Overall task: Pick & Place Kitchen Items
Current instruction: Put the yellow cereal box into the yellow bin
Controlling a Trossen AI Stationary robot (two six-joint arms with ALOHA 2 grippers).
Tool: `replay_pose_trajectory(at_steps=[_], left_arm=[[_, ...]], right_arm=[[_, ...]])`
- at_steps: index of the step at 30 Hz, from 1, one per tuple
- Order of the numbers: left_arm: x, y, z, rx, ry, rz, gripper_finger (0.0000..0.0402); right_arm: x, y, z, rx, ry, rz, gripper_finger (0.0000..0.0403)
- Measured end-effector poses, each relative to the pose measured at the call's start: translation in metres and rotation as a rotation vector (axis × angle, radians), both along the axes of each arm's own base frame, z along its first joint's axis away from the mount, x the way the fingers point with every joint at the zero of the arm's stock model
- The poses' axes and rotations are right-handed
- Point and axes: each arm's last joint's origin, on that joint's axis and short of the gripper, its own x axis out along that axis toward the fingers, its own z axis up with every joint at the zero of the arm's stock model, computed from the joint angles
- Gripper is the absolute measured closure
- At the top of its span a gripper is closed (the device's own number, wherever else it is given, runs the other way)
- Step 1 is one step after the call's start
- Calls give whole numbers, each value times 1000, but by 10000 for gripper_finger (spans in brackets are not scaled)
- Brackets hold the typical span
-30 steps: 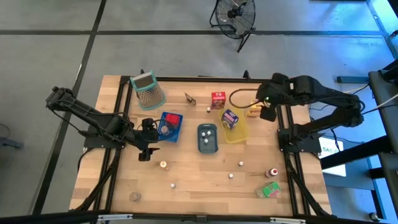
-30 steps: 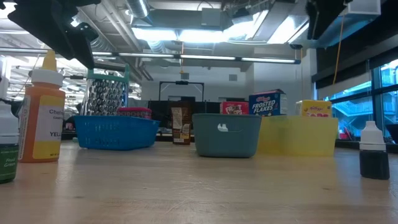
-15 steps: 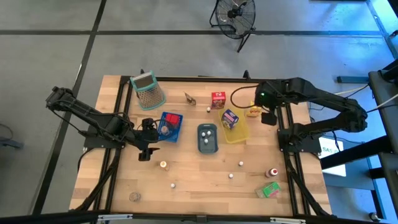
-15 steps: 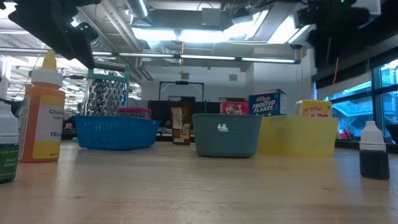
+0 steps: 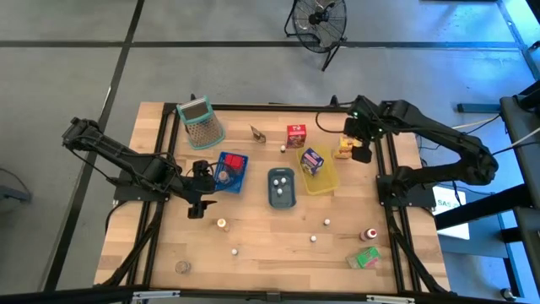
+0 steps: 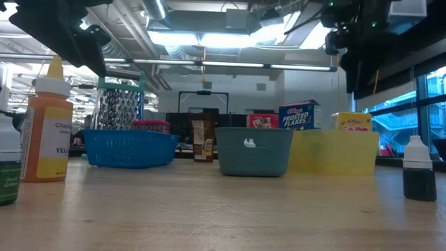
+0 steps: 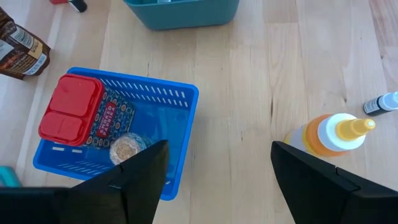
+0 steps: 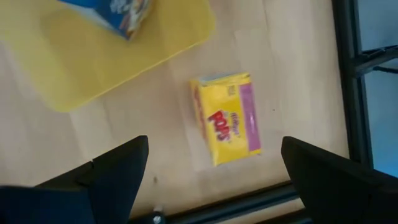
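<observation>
My right gripper [image 8: 211, 186] hangs open above a yellow carton [image 8: 227, 118] that stands on the wood at the table's far right, beside the yellow tray [image 8: 93, 56]; its fingers stand on either side, above it, touching nothing. In the high view the gripper [image 5: 361, 152] is just right of the carton [image 5: 343, 151]. A blue carton [image 5: 312, 159] stands in the yellow tray. My left gripper [image 5: 198, 192] waits open over the table left of the blue tray [image 5: 229, 171], which holds a red-topped item [image 7: 68, 115] and a brown round piece [image 7: 127, 149].
A grey-blue tray [image 5: 282, 187] stands mid-table, with the grater [image 5: 201, 121], a brown carton [image 5: 258, 133] and a red carton [image 5: 296, 135] along the far edge. An orange bottle [image 5: 221, 224], white pieces [image 5: 313, 238], a red-capped bottle [image 5: 369, 234] and a green carton [image 5: 365, 257] lie nearer.
My right gripper has come down toward the yellow carton, swinging a little toward the table's left and tipping to point more steeply down.
</observation>
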Motion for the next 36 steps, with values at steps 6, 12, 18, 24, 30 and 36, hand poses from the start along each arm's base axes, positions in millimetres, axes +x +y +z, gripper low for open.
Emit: replay_pose_trajectory(at_steps=[6, 12, 18, 24, 30, 36], left_arm=[[0, 0, 0, 0, 0, 0, 123], [0, 0, 0, 0, 0, 0, 123], [0, 0, 0, 2, -1, 1, 123], [0, 1, 0, 37, -16, 25, 123], [0, 1, 0, 40, -18, 28, 123], [0, 1, 0, 40, -18, 28, 123]], right_arm=[[2, -11, -19, -4, 18, 16, 31], [2, -19, -39, 8, 46, 11, 31], [4, -22, -48, 5, 31, -20, 31], [5, -23, -54, -7, 16, -17, 31], [4, -23, -58, -17, 38, 16, 31], [4, -26, -60, -19, 26, -14, 31]])
